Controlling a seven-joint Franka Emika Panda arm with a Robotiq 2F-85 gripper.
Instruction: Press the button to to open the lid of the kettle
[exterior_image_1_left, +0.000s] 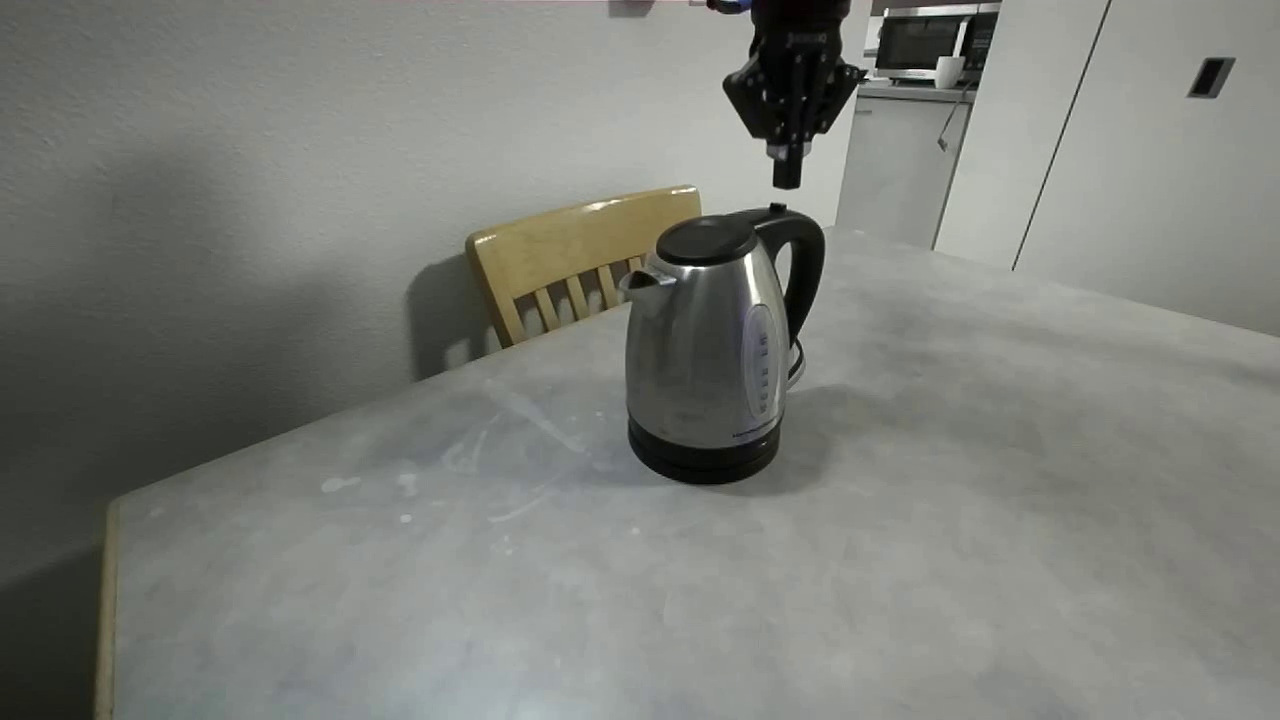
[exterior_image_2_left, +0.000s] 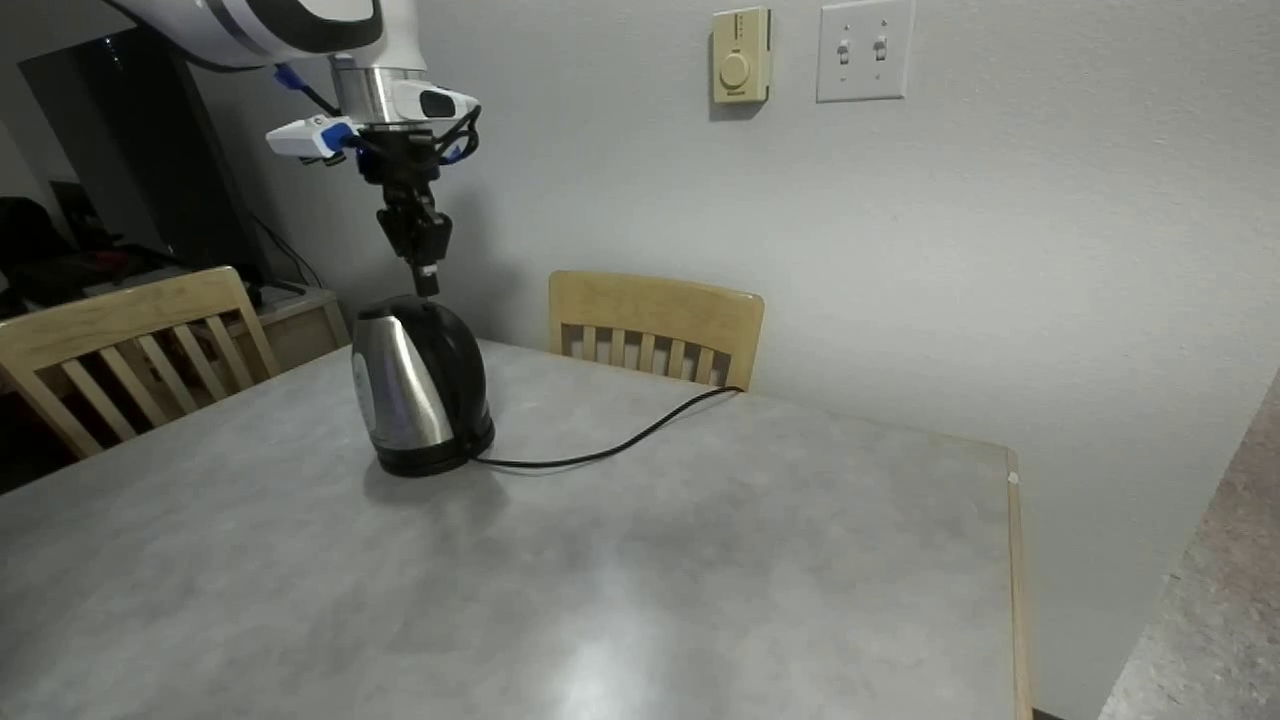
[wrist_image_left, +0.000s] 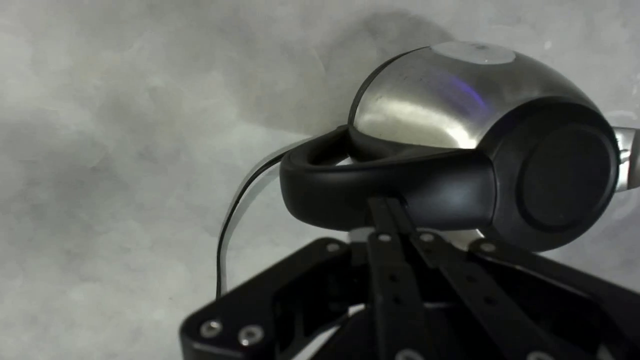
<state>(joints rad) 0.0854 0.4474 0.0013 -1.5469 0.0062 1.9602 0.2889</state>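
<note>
The stainless steel electric kettle (exterior_image_1_left: 690, 350) stands upright on the gray tabletop (exterior_image_1_left: 500, 620), its brushed body tapering toward the top above a black base (exterior_image_1_left: 705, 462). The round black lid (exterior_image_1_left: 707, 240) is closed, capping the top of the body, with a circular outline in its middle visible in the wrist view. Opposite the short steel spout (exterior_image_1_left: 648, 290), a black loop handle (exterior_image_1_left: 812, 265) arches out from beside the lid and curves down toward the base, and a small black button (exterior_image_1_left: 777, 208) stands up on top of it. An oval water gauge (exterior_image_1_left: 761, 360) runs down the body's flank, and a black power cord (exterior_image_2_left: 545, 465) trails from the base across the tabletop
</note>
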